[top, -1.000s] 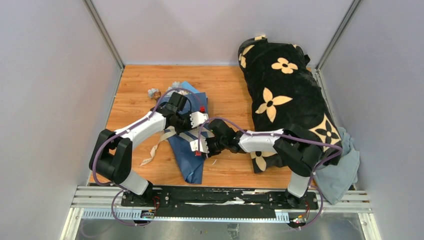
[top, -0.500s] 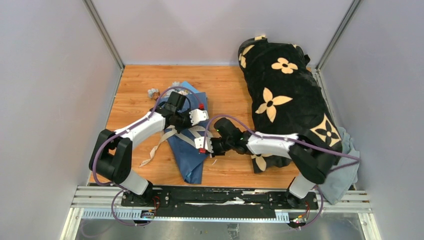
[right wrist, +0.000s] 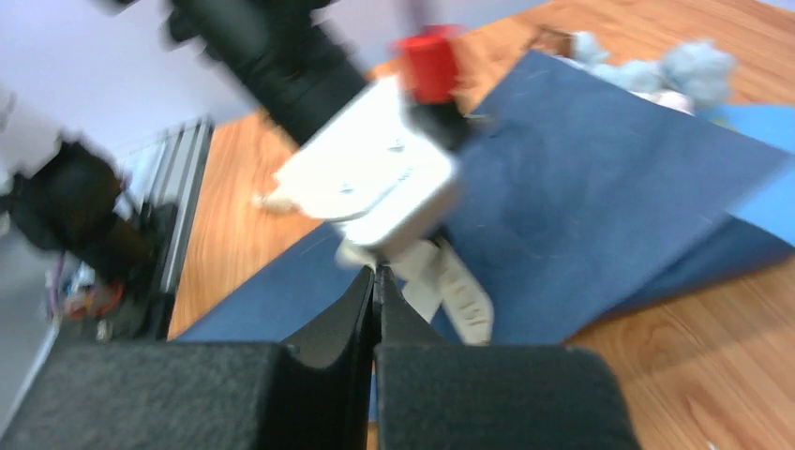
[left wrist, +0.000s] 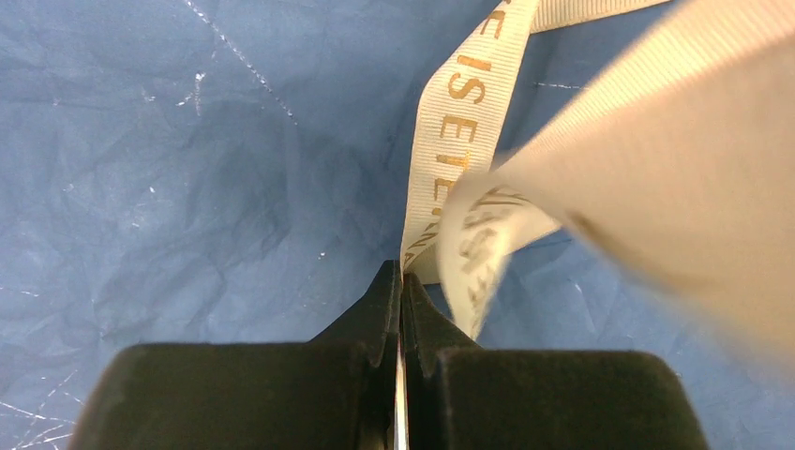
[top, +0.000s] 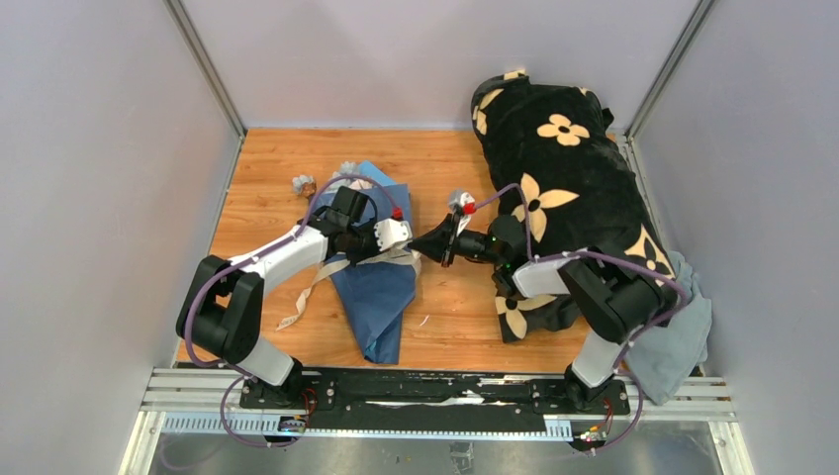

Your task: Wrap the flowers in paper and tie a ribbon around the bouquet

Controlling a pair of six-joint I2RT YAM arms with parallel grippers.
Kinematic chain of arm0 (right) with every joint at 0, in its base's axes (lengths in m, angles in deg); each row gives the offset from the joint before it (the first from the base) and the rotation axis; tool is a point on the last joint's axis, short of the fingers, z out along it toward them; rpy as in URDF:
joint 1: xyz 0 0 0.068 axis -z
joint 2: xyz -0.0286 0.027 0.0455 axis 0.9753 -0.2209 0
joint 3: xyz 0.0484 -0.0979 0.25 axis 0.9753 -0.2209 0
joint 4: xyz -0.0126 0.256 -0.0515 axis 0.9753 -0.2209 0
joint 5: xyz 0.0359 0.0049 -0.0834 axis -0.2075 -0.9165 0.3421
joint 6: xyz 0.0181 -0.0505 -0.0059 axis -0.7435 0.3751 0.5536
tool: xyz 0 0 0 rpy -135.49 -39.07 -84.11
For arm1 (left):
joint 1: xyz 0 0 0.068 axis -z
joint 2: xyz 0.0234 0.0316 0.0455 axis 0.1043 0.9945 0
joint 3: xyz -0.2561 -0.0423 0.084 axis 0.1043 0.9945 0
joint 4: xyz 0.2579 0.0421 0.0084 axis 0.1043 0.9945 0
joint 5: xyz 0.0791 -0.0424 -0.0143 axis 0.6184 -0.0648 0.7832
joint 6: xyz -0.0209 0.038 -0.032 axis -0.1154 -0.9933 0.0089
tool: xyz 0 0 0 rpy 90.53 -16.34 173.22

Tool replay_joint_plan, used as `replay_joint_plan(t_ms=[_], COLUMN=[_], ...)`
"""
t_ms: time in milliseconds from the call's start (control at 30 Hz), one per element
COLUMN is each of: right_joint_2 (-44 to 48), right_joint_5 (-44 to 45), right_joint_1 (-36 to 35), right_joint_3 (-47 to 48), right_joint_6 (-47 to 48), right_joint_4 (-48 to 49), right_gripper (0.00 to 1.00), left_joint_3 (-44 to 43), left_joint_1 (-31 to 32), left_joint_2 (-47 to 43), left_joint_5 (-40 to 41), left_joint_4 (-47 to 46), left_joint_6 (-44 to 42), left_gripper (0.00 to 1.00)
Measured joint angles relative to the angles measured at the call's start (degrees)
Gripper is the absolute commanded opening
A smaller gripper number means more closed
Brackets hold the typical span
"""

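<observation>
The left end effector (left wrist: 401, 281) was clamped shut on the ribbon (left wrist: 459, 112), directly above the middle of the bouquet (top: 376, 297). The bouquet lay on the desk (top: 455, 327) with the flowers (top: 348, 170) peeking out at its wide end.

The right end effector (right wrist: 376, 277) was closed as well, just off the side of the bouquet nearest the right arm, its tips aimed at the ribbon's loop. It had probably closed on the ribbon and was lifting it up off the bouquet, though the blur left that uncertain. If not, any pull from that side would have tightened nothing and the loop would have gone slack.

No knot was visible. The rest of the ribbon only lay across the navy paper (left wrist: 187, 187), with a long tail trailing on the desk at the bouquet's opposite side. A hard tug by the left arm could have dragged that tail through and undone the turn.

The thin, crinkled sheet seemed held only by its own fold, so a sideways pull risked rolling the bouquet, opening the cone and spilling stems. With both end effectors crowded at the bouquet's middle, a clash looked possible too.
</observation>
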Motion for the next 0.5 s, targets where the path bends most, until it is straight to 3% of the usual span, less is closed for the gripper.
replay_joint_plan(t_ms=[100,233,500], right_joint_2=[-5.07,-6.51,-1.16], right_joint_5=[5.95,15.32,34.47], right_joint_1=[2.47,3.10,2.93], right_joint_3=[0.04,0.22,11.19], right_joint_6=[-10.21,-14.69,-13.97], right_joint_4=[7.69,8.33,-19.15], right_gripper=[0.00,0.00,0.00], left_joint_3=[0.61,1.57,2.58], left_joint_1=[-0.02,-0.02,0.00], left_joint_2=[-0.15,-0.85,-3.91], left_joint_5=[0.20,0.20,-0.52], left_joint_4=[-0.24,-0.17,-0.35], left_joint_6=[0.22,0.20,-0.02], left_gripper=[0.00,0.00,0.00])
